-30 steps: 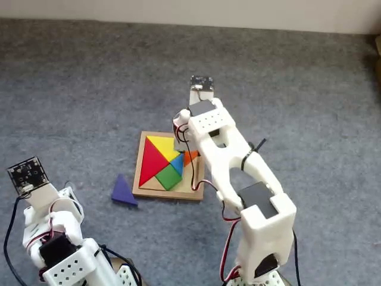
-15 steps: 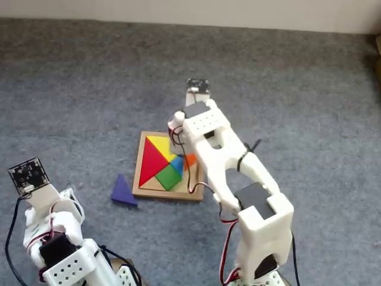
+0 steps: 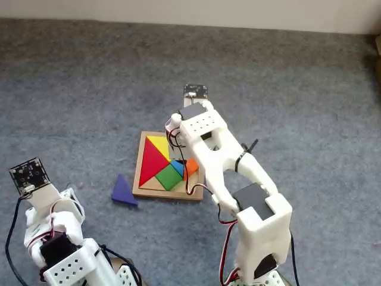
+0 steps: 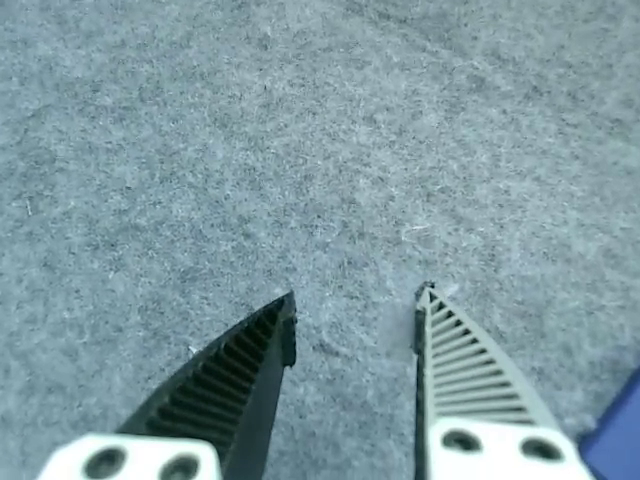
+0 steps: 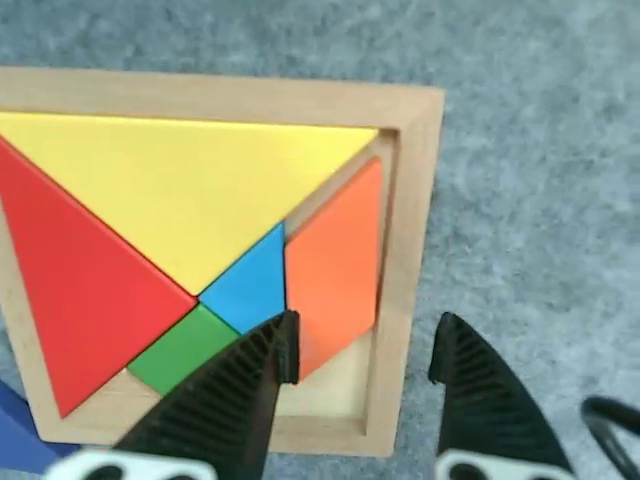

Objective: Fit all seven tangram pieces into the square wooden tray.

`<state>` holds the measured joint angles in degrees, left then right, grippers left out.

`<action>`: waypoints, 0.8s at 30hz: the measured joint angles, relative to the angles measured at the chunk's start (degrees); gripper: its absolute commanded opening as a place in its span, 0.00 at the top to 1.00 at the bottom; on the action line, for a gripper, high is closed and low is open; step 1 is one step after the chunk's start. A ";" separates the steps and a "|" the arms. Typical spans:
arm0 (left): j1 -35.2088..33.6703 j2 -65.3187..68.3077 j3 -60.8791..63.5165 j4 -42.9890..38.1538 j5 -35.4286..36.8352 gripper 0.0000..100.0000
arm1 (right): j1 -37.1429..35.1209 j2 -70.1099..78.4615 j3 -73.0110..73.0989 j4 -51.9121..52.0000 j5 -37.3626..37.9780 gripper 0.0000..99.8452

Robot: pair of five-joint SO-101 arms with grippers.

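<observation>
The square wooden tray (image 3: 139,171) lies mid-carpet under my right arm (image 3: 208,140). In the right wrist view the tray (image 5: 412,200) holds a yellow triangle (image 5: 200,190), a red triangle (image 5: 80,300), a small blue triangle (image 5: 245,290), a green piece (image 5: 185,355) and an orange parallelogram (image 5: 335,265). My right gripper (image 5: 365,348) hangs open just above the orange piece and the tray's rim, holding nothing. A dark blue triangle (image 3: 123,192) lies on the carpet beside the tray. My left gripper (image 4: 357,298) is open over bare carpet, with the blue triangle's corner (image 4: 620,440) beside it.
Grey carpet (image 3: 77,89) spreads all around the tray. A bare wooden patch (image 5: 335,392) shows in the tray's corner below the orange piece. My left arm (image 3: 47,217) sits at the near left, close to the loose triangle.
My right arm has swung a little to the left over the tray. The orange piece has shifted from the rim side down into the tray. The left arm has kept still.
</observation>
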<state>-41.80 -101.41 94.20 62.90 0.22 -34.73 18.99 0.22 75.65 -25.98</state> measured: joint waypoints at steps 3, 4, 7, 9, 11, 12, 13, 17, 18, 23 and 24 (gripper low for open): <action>0.00 0.00 0.00 0.00 0.00 0.79 | 0.00 -0.62 0.00 0.70 3.87 1.00; 0.00 0.00 0.00 0.00 0.00 0.79 | 0.00 -1.23 0.00 0.70 5.45 1.00; 0.00 0.00 0.00 0.00 0.00 0.79 | 0.00 -3.60 0.00 0.70 9.23 0.99; 0.00 0.00 0.00 0.00 0.00 0.79 | 0.00 -3.78 0.18 -0.18 10.46 1.00; 0.00 0.00 0.00 0.00 0.00 0.79 | 0.00 -3.78 1.76 -2.46 10.90 1.00; 0.00 0.00 0.00 0.00 0.00 0.79 | 0.00 -3.69 2.73 -3.78 11.08 1.00; 0.00 0.00 0.00 0.00 0.00 0.79 | 0.09 -3.25 2.99 -4.75 11.08 1.00; 0.00 0.00 0.00 0.00 0.00 0.79 | 2.11 -0.09 3.08 -6.15 11.08 1.00; 0.00 0.00 0.00 0.00 0.00 0.79 | 2.81 0.79 3.08 -6.24 11.08 1.00; 0.00 0.00 0.00 0.00 0.00 0.79 | 5.19 3.43 1.32 -9.76 11.43 1.00; 0.00 0.00 0.00 0.00 0.00 0.79 | 5.36 4.04 0.62 -10.20 11.52 1.00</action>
<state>-41.80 -101.41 94.20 62.90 0.22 -29.36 23.03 0.84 65.45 -14.46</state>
